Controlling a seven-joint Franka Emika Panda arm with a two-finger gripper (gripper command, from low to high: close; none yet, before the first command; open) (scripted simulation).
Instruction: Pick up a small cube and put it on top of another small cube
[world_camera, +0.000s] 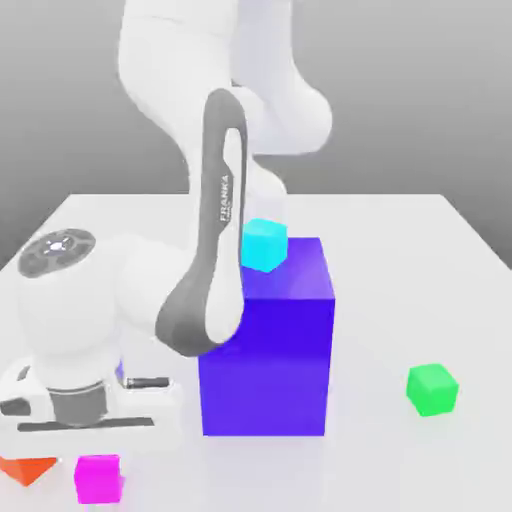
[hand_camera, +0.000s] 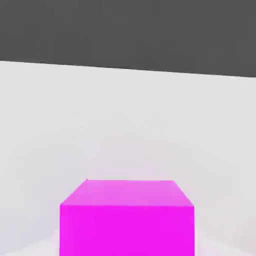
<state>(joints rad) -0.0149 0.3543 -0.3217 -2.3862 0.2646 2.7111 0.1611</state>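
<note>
Exterior view, left to right: the orange cube (world_camera: 27, 470) sits at the left edge, partly covered by the hand. It has no role in the stacking and presumably needs only to be kept clear of the hand. Just beside it, toward the exterior view's right, the magenta cube (world_camera: 98, 482) is on the table (world_camera: 385, 260), directly below the hand. The gripper (world_camera: 98, 466) is not yet closed on the magenta cube. The hand view shows the cube's sides square to the hand, an alignment that should let the pads bear flat on two opposite faces and limit twisting during the lift.

Next comes the block (world_camera: 265, 370), standing between the pick position and the target. The cyan cube (world_camera: 265, 245) is seen at its top; neither is required for the task. Both make a low, direct transfer inadvisable: raise the load well above them, or route around them. At the exterior view's right, well apart from the block, the green cube (world_camera: 432, 390) rests on the table with its upper face free, as a base for the stack requires.

Current step, as judged: grasp due, then lift. Raise vertically first, to avoid brushing the orange cube.
</note>
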